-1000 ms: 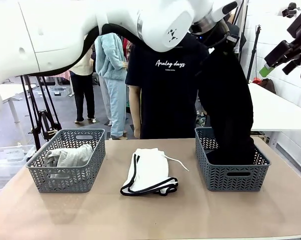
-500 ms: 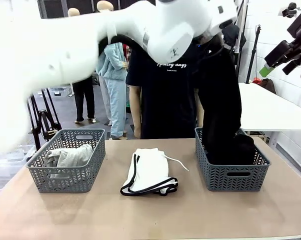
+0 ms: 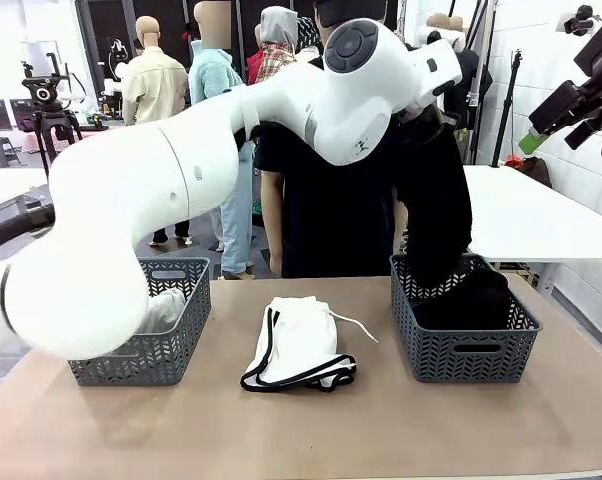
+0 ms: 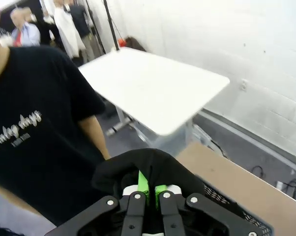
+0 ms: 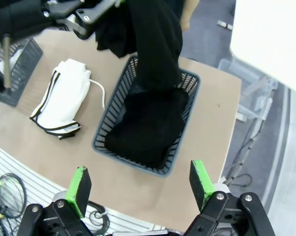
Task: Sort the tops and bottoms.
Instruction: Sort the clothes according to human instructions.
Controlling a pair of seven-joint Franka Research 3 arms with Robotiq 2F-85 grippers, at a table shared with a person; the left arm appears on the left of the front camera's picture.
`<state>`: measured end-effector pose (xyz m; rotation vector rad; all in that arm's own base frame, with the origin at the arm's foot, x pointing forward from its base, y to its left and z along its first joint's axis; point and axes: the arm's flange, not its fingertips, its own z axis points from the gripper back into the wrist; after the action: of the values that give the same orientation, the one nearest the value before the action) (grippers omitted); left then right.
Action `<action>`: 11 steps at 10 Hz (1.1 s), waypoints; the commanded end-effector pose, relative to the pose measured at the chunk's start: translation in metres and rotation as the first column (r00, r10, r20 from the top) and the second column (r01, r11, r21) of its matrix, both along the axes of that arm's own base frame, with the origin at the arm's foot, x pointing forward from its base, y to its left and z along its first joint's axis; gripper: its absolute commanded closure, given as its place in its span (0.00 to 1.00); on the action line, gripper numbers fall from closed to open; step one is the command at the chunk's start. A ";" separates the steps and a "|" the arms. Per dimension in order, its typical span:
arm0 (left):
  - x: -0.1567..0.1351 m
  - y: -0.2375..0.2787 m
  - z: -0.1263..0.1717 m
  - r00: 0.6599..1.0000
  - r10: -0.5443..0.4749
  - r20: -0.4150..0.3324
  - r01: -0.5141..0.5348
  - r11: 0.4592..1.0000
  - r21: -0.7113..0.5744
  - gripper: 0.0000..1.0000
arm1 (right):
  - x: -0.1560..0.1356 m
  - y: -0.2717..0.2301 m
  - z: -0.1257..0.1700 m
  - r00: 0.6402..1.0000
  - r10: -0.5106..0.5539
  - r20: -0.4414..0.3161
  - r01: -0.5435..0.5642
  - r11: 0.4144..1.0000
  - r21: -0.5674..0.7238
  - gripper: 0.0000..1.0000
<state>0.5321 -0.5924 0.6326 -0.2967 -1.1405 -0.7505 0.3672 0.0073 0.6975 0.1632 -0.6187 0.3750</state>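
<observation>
Where the white left arm (image 3: 181,190) stretches from the picture's left across the front view, it ends high above the right-hand basket (image 3: 461,362). The left gripper (image 4: 148,183) is clenched there on a bunched fold of a black garment (image 3: 436,200), the cloth wrapped over its green pads in the left wrist view. From that grip the garment hangs straight down as a long dark column. Its lower end reaches inside the basket's far left part, where it meets the black pile (image 3: 481,300) already lying there.

Both grey baskets stand on the tan table (image 3: 381,430), one toward each end. The left-hand basket (image 3: 176,352), partly hidden behind the arm, holds a grey knit top (image 3: 166,308). Between the baskets, apart from both, the folded white shorts (image 3: 296,340) with black piping lie flat, drawstring trailing toward the right.

A person in a black T-shirt (image 3: 331,220) stands at the far edge. Well above the table's right corner, the right gripper (image 5: 140,183) hangs with its jaws spread wide, grasping nothing.
</observation>
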 end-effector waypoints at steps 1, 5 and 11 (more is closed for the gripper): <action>0.010 -0.018 -0.005 0.985 -0.026 -0.170 0.030 0.999 0.017 1.00 | 0.001 0.000 0.000 1.000 0.006 0.001 -0.006 1.000 -0.015 0.00; 0.011 0.001 -0.042 0.926 0.089 -0.366 -0.086 0.996 0.024 1.00 | 0.001 0.000 0.000 1.000 0.006 0.001 -0.006 1.000 -0.015 0.00; 0.011 -0.019 -0.077 0.920 -0.007 -0.391 0.061 0.990 0.126 1.00 | 0.001 0.000 0.000 1.000 0.006 0.001 -0.006 1.000 -0.015 0.00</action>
<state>0.5332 -0.6080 0.5682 -0.3237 -0.7856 -0.7252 0.3672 0.0072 0.6976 0.1632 -0.6187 0.3750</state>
